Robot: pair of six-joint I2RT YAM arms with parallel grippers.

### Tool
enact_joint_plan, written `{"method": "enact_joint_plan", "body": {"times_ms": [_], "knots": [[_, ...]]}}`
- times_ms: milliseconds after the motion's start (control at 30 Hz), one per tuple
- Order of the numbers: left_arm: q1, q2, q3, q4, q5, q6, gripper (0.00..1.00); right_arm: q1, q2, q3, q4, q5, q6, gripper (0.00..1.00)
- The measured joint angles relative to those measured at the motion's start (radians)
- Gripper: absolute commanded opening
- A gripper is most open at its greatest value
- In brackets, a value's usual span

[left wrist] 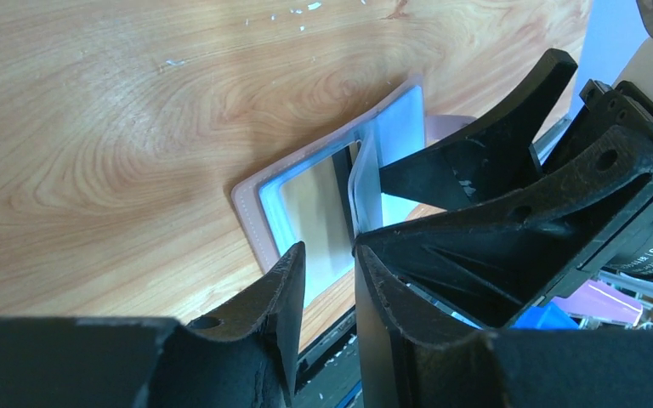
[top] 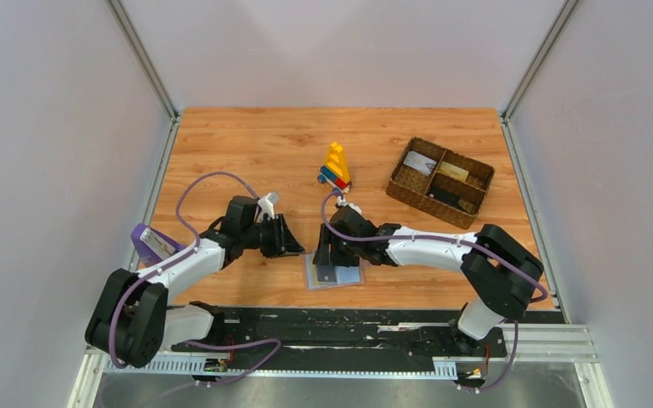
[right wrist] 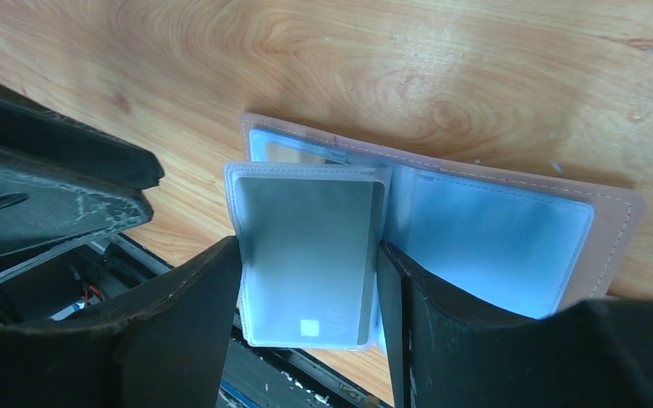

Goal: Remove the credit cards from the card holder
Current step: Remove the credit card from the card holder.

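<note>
Wooden table [top: 247,144] bearing an open card holder [top: 335,274] beneath the right gripper [top: 330,259], with a toy block stack [top: 336,166] and woven basket [top: 440,181] beyond it.

Card holder [right wrist: 493,229]: light-blue, pinkish border, lying open flat at near table edge, centre. Silver-grey credit card [right wrist: 306,255] in raised clear sleeve. Further cards [top: 435,174] in basket, far right.

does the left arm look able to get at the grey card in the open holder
Probably yes: the left end effector sits at the card holder's edge, the grey card exposed. The right end effector straddling that sleeve crowds the approach.
</note>
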Motion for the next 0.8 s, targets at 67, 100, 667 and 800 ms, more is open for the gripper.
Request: {"method": "enact_joint_plan", "body": {"times_ms": [67,100,667,800], "knots": [[0.000,0.011,-0.002,0.016,0.008,-0.002,0.35,-0.002,-0.005,-0.006,0.013,-0.011,0.003,0.59],[0.000,0.016,-0.003,0.021,0.010,-0.003,0.34,-0.003,-0.007,-0.010,0.020,-0.016,0.006,0.58],[0.000,0.095,-0.010,0.121,0.063,-0.022,0.31,-0.047,-0.077,-0.087,0.074,-0.049,0.035,0.65],[0.000,0.095,-0.010,0.126,0.061,-0.022,0.34,-0.042,-0.080,-0.061,0.013,-0.008,0.035,0.60]]}}
